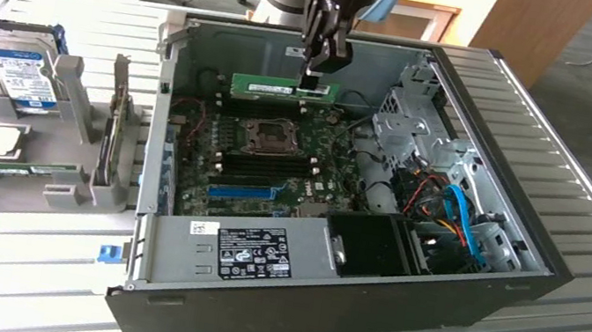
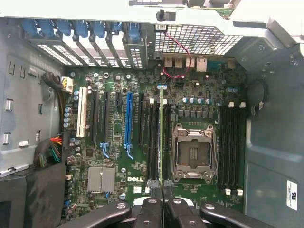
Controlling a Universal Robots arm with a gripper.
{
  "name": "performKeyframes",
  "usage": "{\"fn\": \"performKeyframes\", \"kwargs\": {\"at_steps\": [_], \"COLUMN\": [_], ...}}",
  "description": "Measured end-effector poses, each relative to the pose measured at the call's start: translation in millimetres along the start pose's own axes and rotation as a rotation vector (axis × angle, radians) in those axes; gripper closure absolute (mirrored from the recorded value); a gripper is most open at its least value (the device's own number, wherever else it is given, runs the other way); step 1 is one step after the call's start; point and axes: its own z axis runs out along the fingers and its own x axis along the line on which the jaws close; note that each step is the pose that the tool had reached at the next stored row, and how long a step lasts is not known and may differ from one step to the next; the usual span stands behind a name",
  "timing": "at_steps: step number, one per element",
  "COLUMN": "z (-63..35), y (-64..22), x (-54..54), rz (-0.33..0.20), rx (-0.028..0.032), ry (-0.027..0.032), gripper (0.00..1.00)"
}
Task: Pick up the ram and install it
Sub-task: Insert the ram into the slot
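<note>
— Ram [image 1: 273, 87] and gripper [image 1: 316, 76]: what is recorded?
— The gripper is recorded closed narrowly on the ram, which is gripped at its upper edge, nearer the end on the exterior view's right. The stick is held level and on edge inside the open computer case [image 1: 450, 320], above the motherboard [image 1: 271, 171] and away from the case's far wall.
— And its line against the board?
— In the wrist view the ram [image 2: 161, 133] is seen edge-on between the fingers [image 2: 151, 209], aligned with the black memory slots [image 2: 153, 137] just beside the CPU socket [image 2: 194, 152]. Whether it is seated cannot be told. The blue slot [image 2: 128, 121] is noted on the side away from the socket.
— Outside the case?
— A second green stick [image 1: 31, 171] is noted lying in a grey holder [image 1: 66, 192] on the slatted table [image 1: 7, 263], with a hard drive [image 1: 25, 74] standing near it.
</note>
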Motion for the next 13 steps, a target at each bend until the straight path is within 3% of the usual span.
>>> {"fn": "performKeyframes", "kwargs": {"at_steps": [5, 13], "z": [1.5, 15.4], "y": [-0.1, -0.9], "x": [0.0, -0.1], "rz": [0.0, 0.0], "rx": [0.0001, 0.0002], "ry": [-0.0002, -0.0001], "gripper": [0.88, 0.88]}}
